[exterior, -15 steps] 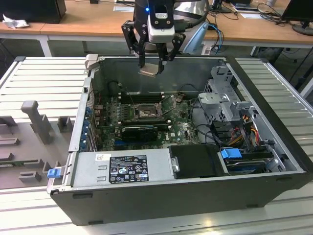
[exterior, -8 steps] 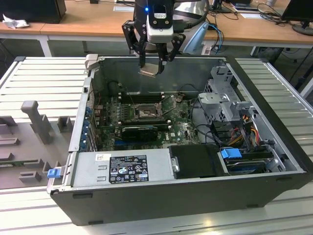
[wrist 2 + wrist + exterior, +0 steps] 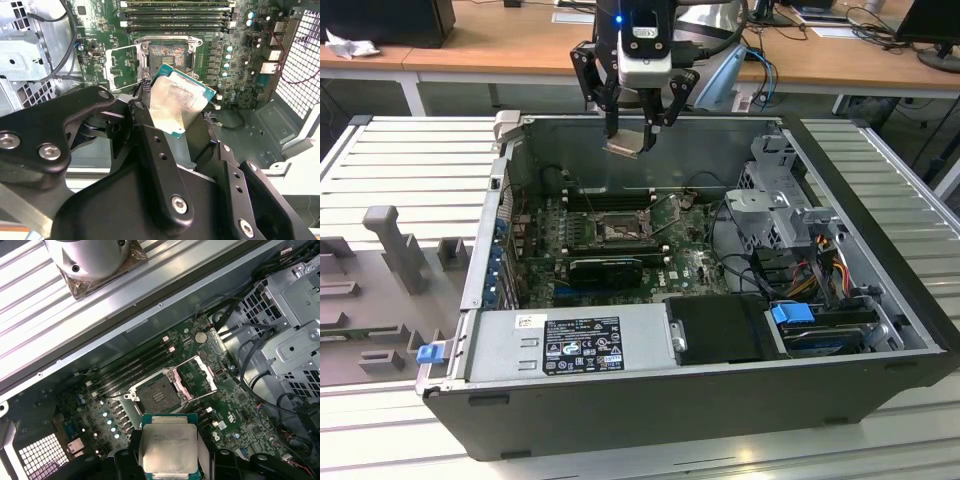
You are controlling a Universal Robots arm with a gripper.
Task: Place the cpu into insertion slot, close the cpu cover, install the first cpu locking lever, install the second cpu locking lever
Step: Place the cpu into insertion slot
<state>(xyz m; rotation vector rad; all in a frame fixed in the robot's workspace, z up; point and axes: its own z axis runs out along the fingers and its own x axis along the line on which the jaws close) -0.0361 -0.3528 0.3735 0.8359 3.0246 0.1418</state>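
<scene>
- Clenching the gripper [image 3: 634,134] on the cpu [image 3: 170,447].
- Hovering above the computer case's [image 3: 700,400] far edge in the exterior view, well apart from the insertion slot [image 3: 159,396].
- Showing the cpu cover [image 3: 197,377] flipped open beside it.

A dark grey open computer case [image 3: 720,400] sits on the ribbed aluminium bench [image 3: 410,160]. Its green motherboard [image 3: 685,262] lies flat inside, with long black memory slots [image 3: 605,198] towards the back wall and a black rectangular block [image 3: 605,268] nearer the front. Along the front wall runs a labelled silver power supply box [image 3: 570,340], a perforated metal drive cage [image 3: 775,215] stands at the case's side on the exterior view's right, and grey plastic fixtures [image 3: 395,240] stand by the bench's edge on the exterior view's left.
</scene>
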